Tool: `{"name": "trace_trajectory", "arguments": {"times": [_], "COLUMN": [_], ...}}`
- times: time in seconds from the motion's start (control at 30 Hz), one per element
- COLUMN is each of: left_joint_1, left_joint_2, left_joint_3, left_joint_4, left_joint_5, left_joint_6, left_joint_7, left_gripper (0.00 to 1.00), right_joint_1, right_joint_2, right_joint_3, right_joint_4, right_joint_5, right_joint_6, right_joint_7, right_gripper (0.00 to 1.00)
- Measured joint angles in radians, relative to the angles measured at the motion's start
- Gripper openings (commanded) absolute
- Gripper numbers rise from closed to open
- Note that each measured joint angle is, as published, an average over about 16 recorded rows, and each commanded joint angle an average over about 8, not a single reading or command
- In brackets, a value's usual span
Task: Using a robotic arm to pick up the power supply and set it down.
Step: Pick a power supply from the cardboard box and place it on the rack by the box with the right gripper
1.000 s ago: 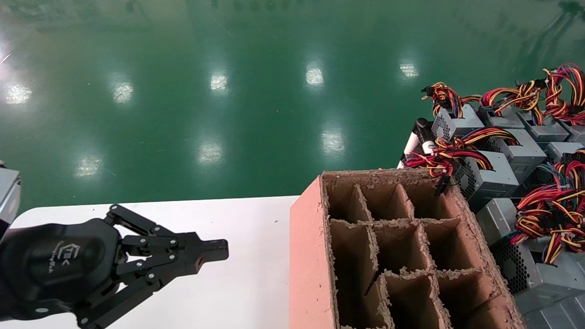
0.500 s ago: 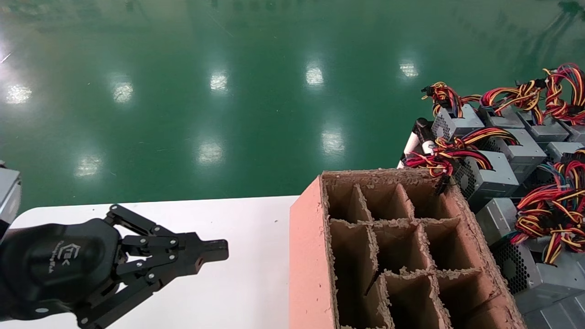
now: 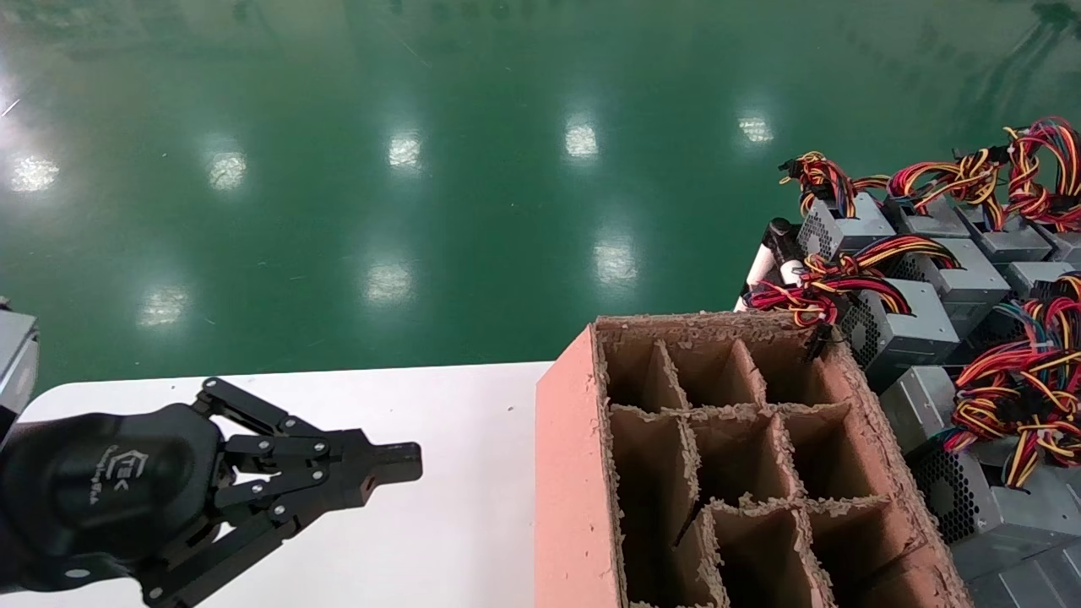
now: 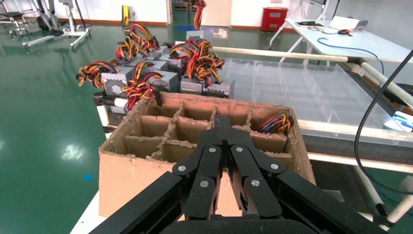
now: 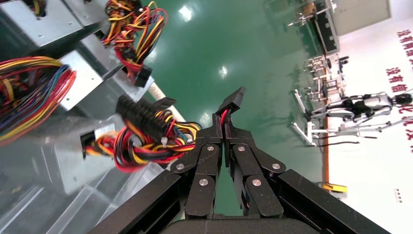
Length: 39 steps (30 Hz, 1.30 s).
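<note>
Several grey power supplies [image 3: 899,325] with red, yellow and black cable bundles are stacked at the right, behind and beside a cardboard box. My right gripper [image 5: 223,124] is out of the head view. In the right wrist view it is shut on thin red wires that end in a black connector [image 5: 233,100], part of a cable bundle [image 5: 141,141] hanging from a grey power supply [image 5: 68,161]. My left gripper [image 3: 397,463] hovers shut and empty over the white table [image 3: 456,523], pointing at the box; its closed tips show in the left wrist view [image 4: 222,124].
A brown cardboard box [image 3: 574,473] with divider cells stands on the table's right end. One far corner cell holds coloured cables [image 4: 275,124]. Clear plastic compartment trays [image 4: 292,83] lie beyond the box. Green floor lies past the table edge.
</note>
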Motion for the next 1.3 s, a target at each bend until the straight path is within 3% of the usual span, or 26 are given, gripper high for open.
{"name": "trace_trajectory", "arguments": {"times": [0.3,0.63,1.3], "left_joint_1": [0.000,0.000,0.000], "left_joint_2": [0.000,0.000,0.000], "left_joint_3": [0.000,0.000,0.000], "left_joint_4": [0.000,0.000,0.000], "left_joint_5": [0.000,0.000,0.000], "left_joint_6": [0.000,0.000,0.000], "left_joint_7": [0.000,0.000,0.000], "left_gripper": [0.00,0.00,0.00], "right_joint_1": [-0.100,-0.181,-0.233], "right_joint_2": [-0.072,-0.129,-0.124], "right_joint_3": [0.045,0.090,0.108], "right_joint_4": [-0.106,-0.149,-0.157], "right_joint_5": [0.076,0.143,0.169], "right_joint_6": [0.082,0.116,0.181], "right_joint_7": [-0.081,-0.137,-0.166], "right_gripper": [0.00,0.00,0.00]}}
